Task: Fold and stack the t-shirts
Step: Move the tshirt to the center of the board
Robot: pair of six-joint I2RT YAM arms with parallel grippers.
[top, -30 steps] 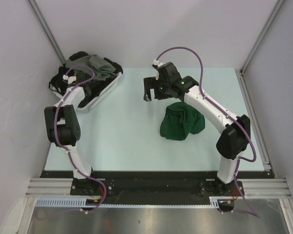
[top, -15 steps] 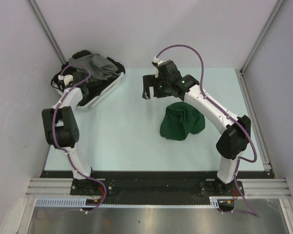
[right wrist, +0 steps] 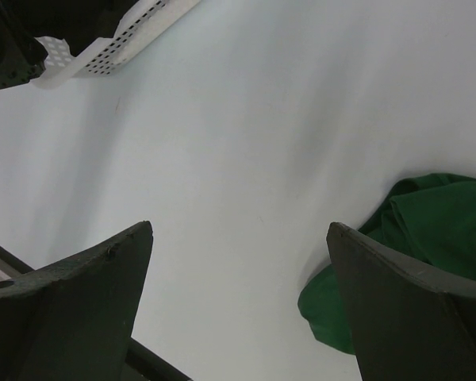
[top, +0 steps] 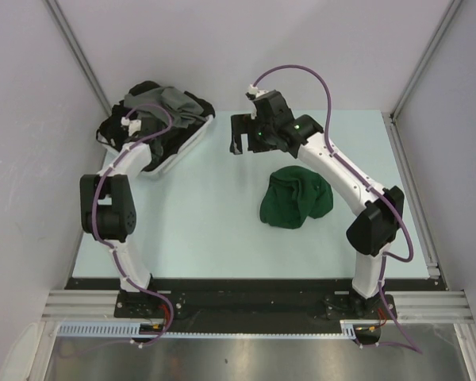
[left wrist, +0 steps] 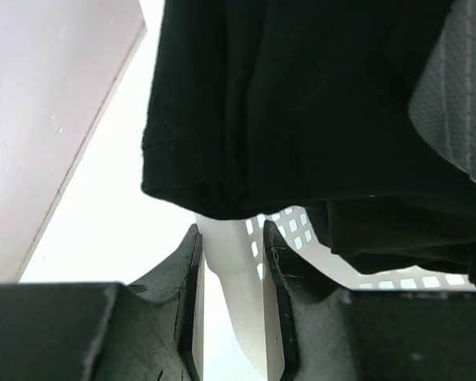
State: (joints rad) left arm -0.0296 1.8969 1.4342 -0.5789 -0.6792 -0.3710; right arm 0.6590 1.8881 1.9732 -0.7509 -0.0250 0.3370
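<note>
A dark green t-shirt [top: 296,197] lies crumpled on the table right of centre; it also shows in the right wrist view [right wrist: 432,230]. A grey t-shirt [top: 171,107] and black t-shirts [top: 117,131] are piled in the white basket [top: 178,151] at the far left. My left gripper [top: 139,131] is shut on the basket's white rim [left wrist: 238,270], with a black shirt [left wrist: 301,95] hanging just above the jaws [left wrist: 232,254]. My right gripper [top: 242,136] is open and empty above bare table, between the basket and the green shirt [right wrist: 239,230].
Grey walls enclose the table on the left, back and right. The basket's perforated corner [right wrist: 119,40] shows at the upper left of the right wrist view. Bare table [top: 198,214] lies in front of the basket.
The basket has slid to the right and slightly back with my left gripper on it. My right gripper has shifted a little towards the back.
</note>
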